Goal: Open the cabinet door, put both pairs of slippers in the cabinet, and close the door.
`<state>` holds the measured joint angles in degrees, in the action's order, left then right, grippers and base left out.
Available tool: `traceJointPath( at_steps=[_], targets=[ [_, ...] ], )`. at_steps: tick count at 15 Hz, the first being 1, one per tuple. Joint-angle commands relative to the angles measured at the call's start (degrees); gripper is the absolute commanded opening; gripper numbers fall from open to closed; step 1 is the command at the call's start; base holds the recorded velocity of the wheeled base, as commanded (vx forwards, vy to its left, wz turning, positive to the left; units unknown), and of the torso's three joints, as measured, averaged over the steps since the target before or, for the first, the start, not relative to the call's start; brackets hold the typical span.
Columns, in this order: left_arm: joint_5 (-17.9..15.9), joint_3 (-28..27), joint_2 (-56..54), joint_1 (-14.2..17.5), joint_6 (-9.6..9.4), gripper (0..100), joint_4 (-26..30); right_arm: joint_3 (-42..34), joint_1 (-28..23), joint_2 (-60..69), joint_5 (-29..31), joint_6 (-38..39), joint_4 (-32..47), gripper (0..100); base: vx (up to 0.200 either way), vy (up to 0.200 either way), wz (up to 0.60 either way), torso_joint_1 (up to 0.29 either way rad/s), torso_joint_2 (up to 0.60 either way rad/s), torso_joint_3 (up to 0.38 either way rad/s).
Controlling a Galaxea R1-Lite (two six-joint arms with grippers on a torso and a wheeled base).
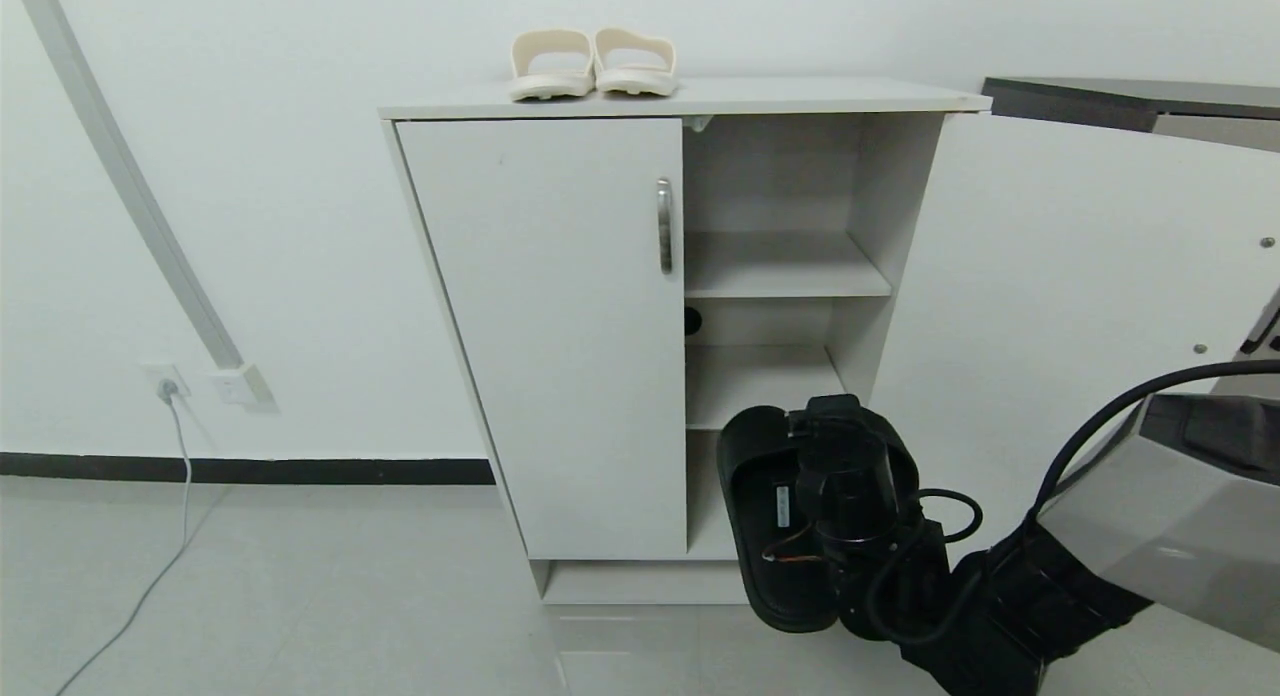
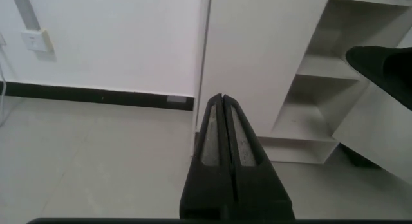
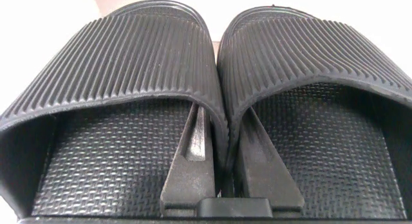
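A white cabinet [image 1: 560, 376] stands against the wall with its left door shut and its right door [image 1: 1060, 276] swung wide open. A cream pair of slippers [image 1: 593, 64] rests on its top. My right gripper [image 3: 223, 140] is shut on the black pair of slippers [image 1: 770, 516], pinching the two inner strap walls [image 3: 219, 89] together. The black pair hangs with its soles facing away from me before the cabinet's lowest opening [image 1: 708, 521], below the lower shelf [image 1: 760, 381]. My left gripper [image 2: 223, 105] is shut with nothing in it, held out in front of the cabinet.
The open compartment has a middle shelf [image 1: 780, 266] above the lower one. A metal handle [image 1: 664, 226] is on the shut door. A wall socket [image 1: 165, 384] with a cable trailing on the floor lies far left. Bare floor spreads left of the cabinet.
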<state>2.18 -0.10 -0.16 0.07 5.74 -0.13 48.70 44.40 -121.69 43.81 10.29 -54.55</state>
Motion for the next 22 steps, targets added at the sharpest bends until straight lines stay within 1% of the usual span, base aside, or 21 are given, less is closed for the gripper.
traceJointPath(
  at_steps=[1,4,5,7,9,13,20,22],
  targets=[
    [0.02,0.01,0.16,0.01,0.06,0,-0.04,-0.01,0.07,-0.57,-0.13,0.08,-0.12,0,0.0,-0.2,0.0,0.002,0.0,0.002],
    [0.02,0.01,0.16,0.01,0.06,0,-0.04,0.08,0.07,-1.71,-0.48,0.08,-0.73,0,0.0,0.0,0.0,0.0,0.0,0.0],
    [0.02,0.01,0.16,0.01,0.06,0,-0.04,0.08,0.16,-2.24,-1.01,0.08,-1.78,0,0.0,0.0,0.0,0.0,0.0,0.0],
    [0.02,0.01,0.16,0.01,0.06,0,-0.04,-0.01,0.25,-4.26,-3.91,0.08,-5.39,0,0.0,0.0,0.0,0.0,0.0,0.0],
    [0.1,0.01,0.16,0.01,0.06,0,-0.04,0.43,0.25,-6.72,-4.26,-0.18,-7.23,0,0.0,0.0,0.0,0.0,0.0,0.0],
    [0.1,0.01,0.16,0.01,0.06,0,-0.04,5.09,0.34,-8.83,-4.26,-1.15,-7.06,0,0.0,0.0,0.0,0.0,0.0,0.0],
    [0.02,0.01,0.16,0.01,0.06,0,-0.04,7.46,0.34,-11.03,-4.26,-1.94,-6.97,0,0.0,0.0,0.0,-0.001,0.0,-0.016],
    [-0.07,0.01,0.16,0.01,-0.2,0,-0.04,10.19,0.25,-12.08,-4.35,-2.12,-6.36,0,0.0,0.0,0.0,0.005,0.0,-0.168]
  ],
)
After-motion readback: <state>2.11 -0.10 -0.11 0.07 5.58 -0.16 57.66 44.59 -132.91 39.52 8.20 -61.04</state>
